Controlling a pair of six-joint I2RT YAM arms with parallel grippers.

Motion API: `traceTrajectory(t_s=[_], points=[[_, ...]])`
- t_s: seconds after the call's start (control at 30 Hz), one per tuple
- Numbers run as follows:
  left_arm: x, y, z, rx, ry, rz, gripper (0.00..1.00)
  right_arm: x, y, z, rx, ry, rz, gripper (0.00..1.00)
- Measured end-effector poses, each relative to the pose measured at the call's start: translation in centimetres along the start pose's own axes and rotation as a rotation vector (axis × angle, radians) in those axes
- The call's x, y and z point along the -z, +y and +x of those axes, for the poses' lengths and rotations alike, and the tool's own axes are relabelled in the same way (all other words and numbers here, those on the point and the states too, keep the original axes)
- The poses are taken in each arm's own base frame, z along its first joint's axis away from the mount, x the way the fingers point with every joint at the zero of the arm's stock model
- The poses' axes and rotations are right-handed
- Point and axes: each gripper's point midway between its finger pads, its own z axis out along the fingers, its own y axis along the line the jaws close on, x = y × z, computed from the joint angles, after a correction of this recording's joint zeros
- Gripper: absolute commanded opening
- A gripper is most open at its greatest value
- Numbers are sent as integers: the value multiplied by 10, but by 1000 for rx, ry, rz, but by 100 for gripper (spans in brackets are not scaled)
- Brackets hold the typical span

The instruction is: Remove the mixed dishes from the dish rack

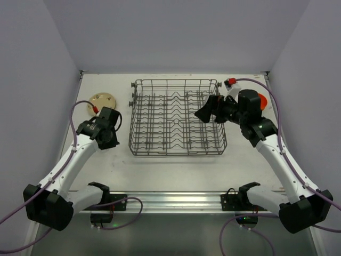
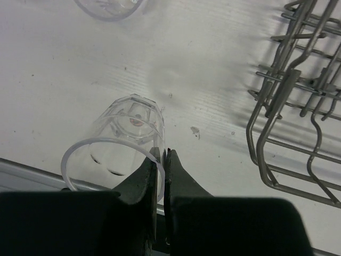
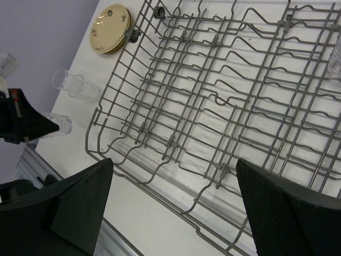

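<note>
- Left tool (image 2: 164, 160) is pinched shut on the rim of a clear glass (image 2: 128, 136), left of the dish rack (image 1: 176, 154): light, slippery, fragile, best gripped by the wall.
- Right tool (image 3: 175, 162) gapes wide, empty, over the rack.
- Plates (image 1: 102, 100) lie far left on the counter (image 1: 176, 176).

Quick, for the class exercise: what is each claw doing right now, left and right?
Left claw: closed on the rim of a clear glass.
Right claw: open, holding nothing, over the dish rack.
</note>
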Motion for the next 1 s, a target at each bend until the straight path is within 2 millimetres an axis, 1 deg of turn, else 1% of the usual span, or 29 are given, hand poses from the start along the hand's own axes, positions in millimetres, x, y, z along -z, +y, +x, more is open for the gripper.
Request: traceTrajectory(t_s=[0.1, 0.27, 0.37, 0.43, 0.5, 0.83, 0.93, 0.97, 1.0], points=[[-15, 2, 8, -1, 46, -26, 0, 3, 2, -2, 7, -10, -5, 99], [-47, -2, 21, -6, 131, -58, 0, 6, 2, 0, 13, -13, -6, 99], [-58, -1, 28, -19, 173, -82, 0, 5, 1, 2, 11, -9, -4, 99], [-61, -3, 26, -15, 167, -79, 1, 5, 0, 4, 10, -7, -4, 99], [-62, -5, 22, -6, 151, -72, 5, 4, -1, 5, 9, -2, -1, 99], [-82, -3, 8, 55, 137, -77, 8, 4, -1, 5, 9, -4, -2, 99], [-83, -3, 5, 69, 128, -71, 18, 4, -1, 5, 10, -5, -3, 99], [-84, -3, 4, 71, 126, -68, 24, 4, -1, 5, 10, -5, -3, 99], [-84, -4, 4, 71, 125, -64, 28, 4, -1, 5, 9, -4, -2, 99]])
